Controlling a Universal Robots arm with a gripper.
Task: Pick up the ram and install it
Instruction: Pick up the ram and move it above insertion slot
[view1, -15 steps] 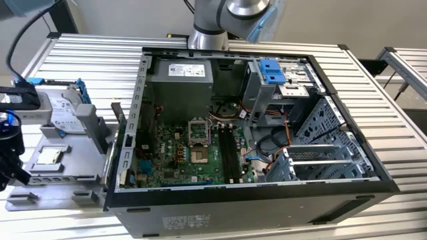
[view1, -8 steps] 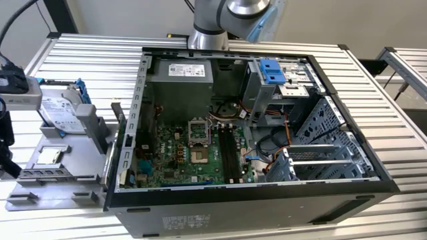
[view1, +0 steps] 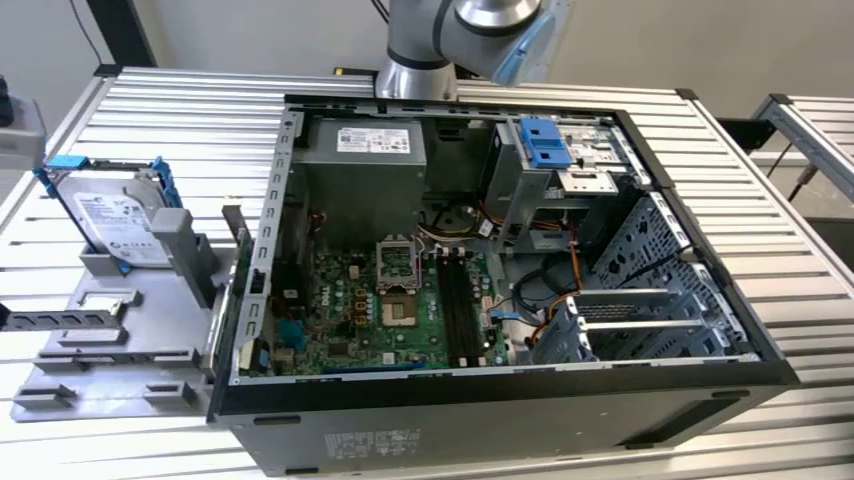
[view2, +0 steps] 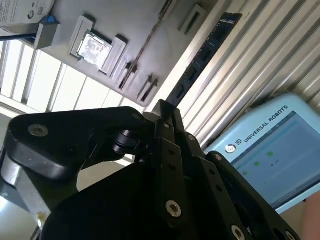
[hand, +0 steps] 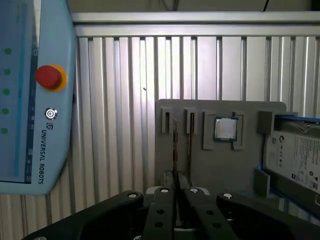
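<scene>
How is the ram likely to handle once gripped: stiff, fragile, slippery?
The ram looks thin and flat, jutting straight from the fingers, so it is probably stiff and light. Edge-on in the first wrist view, it seems narrow, so it may pivot in the grip. Its exposed chips suggest fragility under side loads.

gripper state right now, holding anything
gripper: closed on the ram, which sticks out past its tip in the second wrist view.
</scene>
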